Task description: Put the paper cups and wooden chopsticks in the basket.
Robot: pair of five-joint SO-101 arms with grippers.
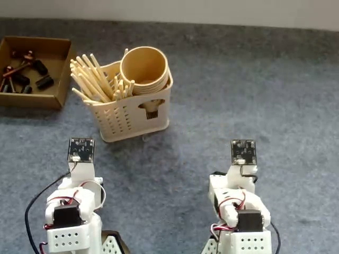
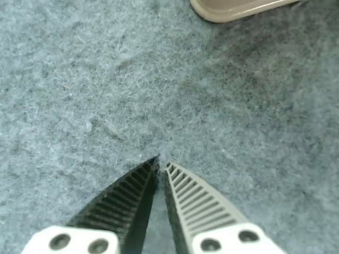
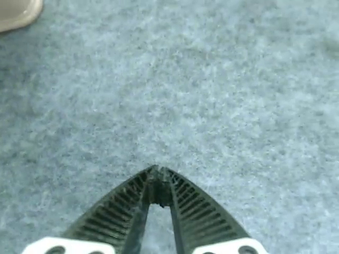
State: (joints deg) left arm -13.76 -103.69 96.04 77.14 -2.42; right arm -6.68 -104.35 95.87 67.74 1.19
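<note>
A table [image 1: 254, 95] is carrying everything, and a grey-blue carpet [image 1: 296, 159] is covering its whole top. A cream slotted plastic basket [image 1: 132, 119] is standing upright on the carpet, far and left of centre. An open brown cardboard box [image 1: 32, 100] is sitting at the far left, just beside the basket. The left arm [image 1: 71, 217] and the right arm [image 1: 241, 217] are resting at the near edge, well apart from each other and both nearer than the basket.

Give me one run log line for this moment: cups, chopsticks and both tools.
paper cups: stacked in basket | chopsticks: in basket, beside cups | left tool: shut, empty | right tool: shut, empty
</note>
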